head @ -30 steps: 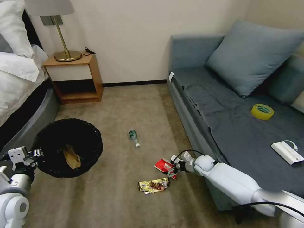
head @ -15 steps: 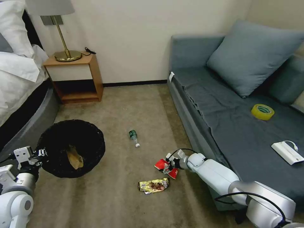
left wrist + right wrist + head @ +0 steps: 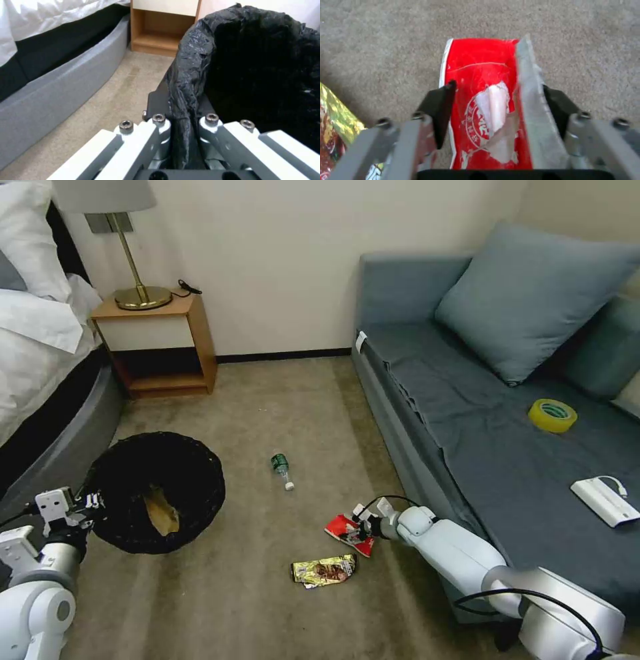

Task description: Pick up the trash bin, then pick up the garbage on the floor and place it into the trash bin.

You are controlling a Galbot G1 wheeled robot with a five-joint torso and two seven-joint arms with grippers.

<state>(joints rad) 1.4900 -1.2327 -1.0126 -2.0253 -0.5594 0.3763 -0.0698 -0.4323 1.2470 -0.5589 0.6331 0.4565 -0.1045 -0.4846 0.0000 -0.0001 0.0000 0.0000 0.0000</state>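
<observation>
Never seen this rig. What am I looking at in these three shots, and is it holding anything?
It is a wheeled robot with two arms, in a bedroom. The wide shot comes from its head camera; the two close shots come from cameras on its wrists.

The left pincer is shut on the bag-lined rim of the trash bin, which already has a brown paper pouch inside.

The right pincer is down at the carpet, its fingers either side of a red-and-white snack packet, seemingly pressing its edges.

Lying loose on the carpet are a gold wrapper and a small bottle.
</observation>
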